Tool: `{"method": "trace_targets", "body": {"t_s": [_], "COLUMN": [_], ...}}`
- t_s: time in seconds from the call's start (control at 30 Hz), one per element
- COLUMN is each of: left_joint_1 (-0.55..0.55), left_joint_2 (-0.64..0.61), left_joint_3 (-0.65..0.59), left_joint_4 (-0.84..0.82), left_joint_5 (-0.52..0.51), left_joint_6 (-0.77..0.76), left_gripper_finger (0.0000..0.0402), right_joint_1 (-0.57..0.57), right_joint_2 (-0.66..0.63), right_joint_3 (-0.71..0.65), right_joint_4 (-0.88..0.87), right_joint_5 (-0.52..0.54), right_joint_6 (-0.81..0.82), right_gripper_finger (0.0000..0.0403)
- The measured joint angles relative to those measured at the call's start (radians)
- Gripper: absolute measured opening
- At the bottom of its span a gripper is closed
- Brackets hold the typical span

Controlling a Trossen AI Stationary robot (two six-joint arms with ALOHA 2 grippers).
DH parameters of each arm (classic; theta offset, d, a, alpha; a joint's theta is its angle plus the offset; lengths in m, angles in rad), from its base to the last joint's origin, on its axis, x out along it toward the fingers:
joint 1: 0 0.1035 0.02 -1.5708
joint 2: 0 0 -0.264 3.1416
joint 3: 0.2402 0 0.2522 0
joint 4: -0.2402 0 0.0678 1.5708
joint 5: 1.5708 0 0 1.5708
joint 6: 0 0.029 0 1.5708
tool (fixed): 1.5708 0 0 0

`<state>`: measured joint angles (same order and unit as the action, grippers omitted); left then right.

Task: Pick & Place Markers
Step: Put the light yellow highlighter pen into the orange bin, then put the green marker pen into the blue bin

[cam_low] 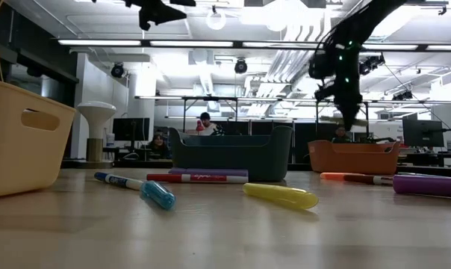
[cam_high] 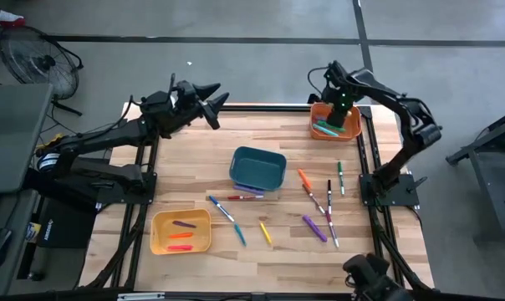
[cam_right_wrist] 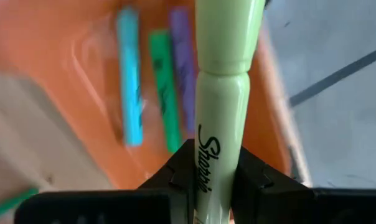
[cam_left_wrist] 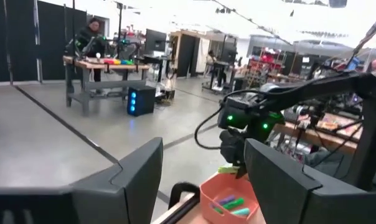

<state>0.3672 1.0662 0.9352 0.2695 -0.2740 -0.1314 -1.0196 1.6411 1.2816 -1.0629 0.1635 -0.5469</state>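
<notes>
Because the pale green marker (cam_right_wrist: 220,93) is pinched between the fingers of the right tool (cam_high: 340,107), which hangs directly above the orange bin (cam_high: 353,132) at the far right corner of the worktop (cam_high: 286,251), the grip looks meant to carry it over the opening for a drop. The bin already holds a blue, a green and a purple marker lying side by side, so like colours seem to be gathered there. The left tool (cam_high: 209,100) waits with its fingers partly open and empty above the far left edge of the worktop, well clear of the sorting. Other markers (cam_high: 319,205) lie loose between the teal bin (cam_high: 258,166) and the right edge, not yet sorted, while the yellow bin (cam_high: 181,231) near the front left holds what appear to be orange and red ones, though they are small from above.
</notes>
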Motion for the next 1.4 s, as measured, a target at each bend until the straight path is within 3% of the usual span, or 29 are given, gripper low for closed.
{"method": "trace_targets", "body": {"t_s": [0.33, 0.6, 0.67, 0.83, 0.97, 1.13, 1.4], "left_joint_1": [0.000, 0.000, 0.000, 0.000, 0.000, 0.000, 0.000], "left_joint_2": [-0.001, -0.001, -0.001, -0.001, 0.000, 0.000, 0.000], "left_joint_3": [0.000, 0.000, 0.000, 0.000, 0.000, 0.000, 0.000], "left_joint_4": [-0.012, -0.012, -0.013, -0.028, -0.046, -0.047, -0.089], "left_joint_5": [0.011, 0.076, 0.087, 0.090, 0.093, 0.142, 0.182], "left_joint_6": [-0.003, -0.003, -0.003, -0.003, -0.003, -0.003, 0.026], "left_gripper_finger": [0.0223, 0.0223, 0.0223, 0.0223, 0.0223, 0.0223, 0.0223], "right_joint_1": [0.026, 0.025, 0.025, 0.025, 0.025, 0.025, 0.035], "right_joint_2": [0.179, 0.239, 0.238, 0.238, 0.238, 0.235, 0.149], "right_joint_3": [0.000, 0.000, 0.000, 0.000, 0.000, 0.021, 0.060], "right_joint_4": [-0.079, -0.063, -0.062, -0.073, -0.089, -0.169, -0.190], "right_joint_5": [0.129, 0.136, 0.138, 0.136, 0.132, 0.072, 0.012], "right_joint_6": [-0.017, -0.023, -0.022, 0.011, 0.063, 0.205, 0.397], "right_gripper_finger": [0.0051, 0.0051, 0.0066, 0.0155, 0.0198, 0.0215, 0.0207]}}
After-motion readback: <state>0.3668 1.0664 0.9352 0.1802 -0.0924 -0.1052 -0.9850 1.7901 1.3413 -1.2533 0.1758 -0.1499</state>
